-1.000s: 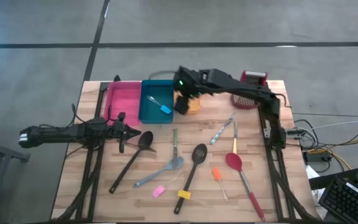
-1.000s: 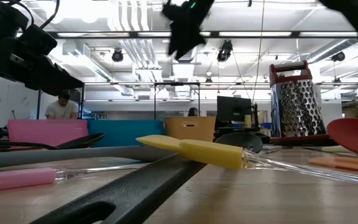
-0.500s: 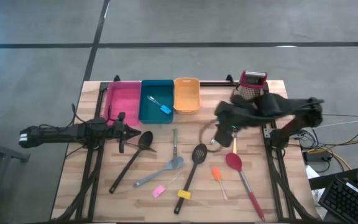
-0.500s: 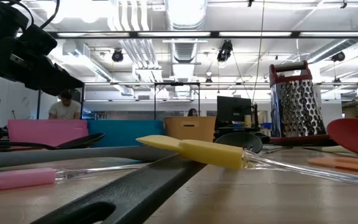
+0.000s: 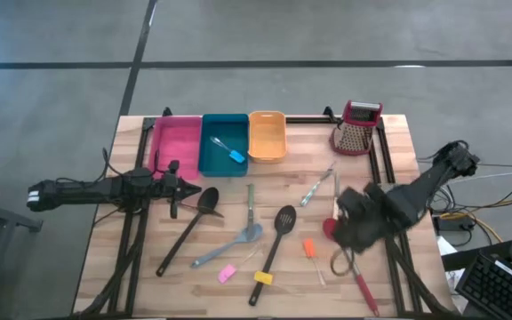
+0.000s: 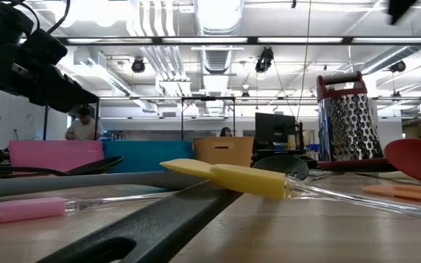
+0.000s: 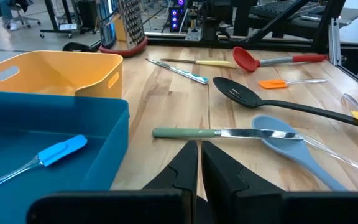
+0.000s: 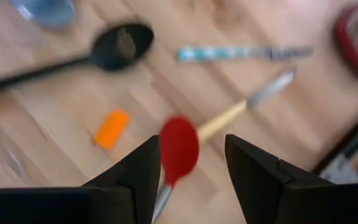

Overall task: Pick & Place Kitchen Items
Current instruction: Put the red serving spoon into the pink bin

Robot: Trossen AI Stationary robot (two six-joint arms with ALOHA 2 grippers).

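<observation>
A workshop with ceiling lights and desks lies beyond the wooden table (image 5: 398,142), where a person (image 6: 83,124) sits far off. Three bins stand in a row along the far edge: one pink bin (image 5: 177,145), one teal bin (image 5: 223,144), one orange bin (image 5: 267,136), with one red-topped grater (image 5: 357,129) well apart from them near the far right corner. Inside the teal bin lies one small blue-headed tool (image 5: 230,151).

The right gripper (image 5: 356,233) hangs over the red spoon (image 8: 178,149), its jaws released and spread, the spoon's bowl showing between them. The spoon's long axis runs from that bowl toward the table's near edge, its handle (image 5: 364,289) passing beyond the jaws. Just beside the jaws lies one orange-headed tool (image 5: 310,250); a yellow-handled knife (image 8: 244,107) and a teal-handled tool (image 8: 241,53) lie just past them.

The left gripper (image 7: 199,158) waits at the table's left side, jaws clenched together, touching nothing. Ahead of them a green-handled knife (image 7: 229,132) lies crosswise, its blade resting over the head of one grey spatula (image 7: 294,146). One black slotted spoon (image 5: 276,238) points its head toward the bins, and one black ladle (image 5: 190,226) lies slantwise with its bowl beside the left jaws. One pink-headed tool (image 5: 228,273) and one yellow-headed tool (image 5: 263,278) rest nearest the front edge.
</observation>
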